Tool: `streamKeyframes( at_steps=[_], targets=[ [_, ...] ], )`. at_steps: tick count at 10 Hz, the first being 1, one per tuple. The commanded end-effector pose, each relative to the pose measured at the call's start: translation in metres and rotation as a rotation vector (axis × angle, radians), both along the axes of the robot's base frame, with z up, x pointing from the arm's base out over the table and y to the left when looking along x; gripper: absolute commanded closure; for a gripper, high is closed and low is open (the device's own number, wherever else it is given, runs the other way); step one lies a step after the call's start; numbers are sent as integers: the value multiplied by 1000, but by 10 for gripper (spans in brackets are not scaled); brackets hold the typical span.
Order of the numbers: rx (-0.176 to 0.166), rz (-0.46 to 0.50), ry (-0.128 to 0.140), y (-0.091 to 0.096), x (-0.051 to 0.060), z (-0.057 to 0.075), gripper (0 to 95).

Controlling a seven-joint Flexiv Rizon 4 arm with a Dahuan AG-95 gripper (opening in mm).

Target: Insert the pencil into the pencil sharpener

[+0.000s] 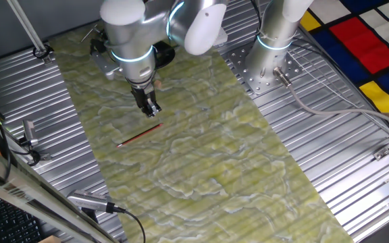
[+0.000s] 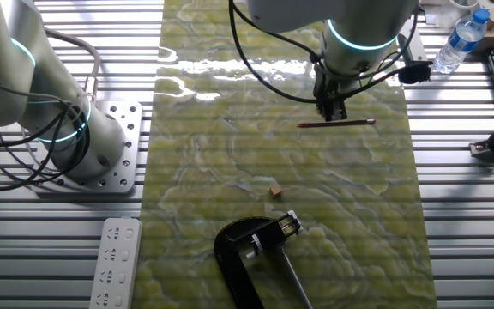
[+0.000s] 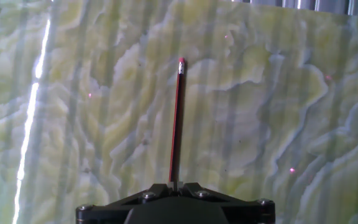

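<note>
So far: nothing is in the sharpener; the job looks to be at the pick-up step.
Pencil: the pencil (image 1: 140, 135) lies flat on the green marbled mat (image 1: 215, 175), out in the open, seen also in the other fixed view (image 2: 336, 124) and the hand view (image 3: 176, 121).
Gripper: the gripper (image 1: 152, 109) hangs just above the pencil's near end; fingers look close together, but whether they are spread or pressed I cannot tell. It does not appear to be pinching anything.
Sharpener: the pencil sharpener (image 2: 247, 249), glossy black, sits well apart from the pencil, toward the far end of the mat.
Other: a small tan block (image 2: 275, 190) lies between the two.
Left to do: grasp, lift, carry across, line up, push in.
</note>
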State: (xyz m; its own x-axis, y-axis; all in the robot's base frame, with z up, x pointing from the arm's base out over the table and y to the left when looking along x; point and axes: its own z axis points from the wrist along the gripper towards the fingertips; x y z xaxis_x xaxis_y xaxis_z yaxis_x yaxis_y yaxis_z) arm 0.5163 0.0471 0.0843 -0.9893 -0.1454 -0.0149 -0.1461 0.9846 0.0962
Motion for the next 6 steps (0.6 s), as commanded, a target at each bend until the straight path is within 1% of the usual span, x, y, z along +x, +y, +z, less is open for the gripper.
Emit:
streamKeyframes(
  at_steps=[1, 2, 3, 6],
  targets=[
    [-40, 1, 14, -1, -1, -1, 950],
    [-63, -1, 19, -1, -1, -1, 950],
    [-76, 1, 16, -1, -1, -1, 950],
    [-80, 9, 12, -1, -1, -1, 950]
  ],
)
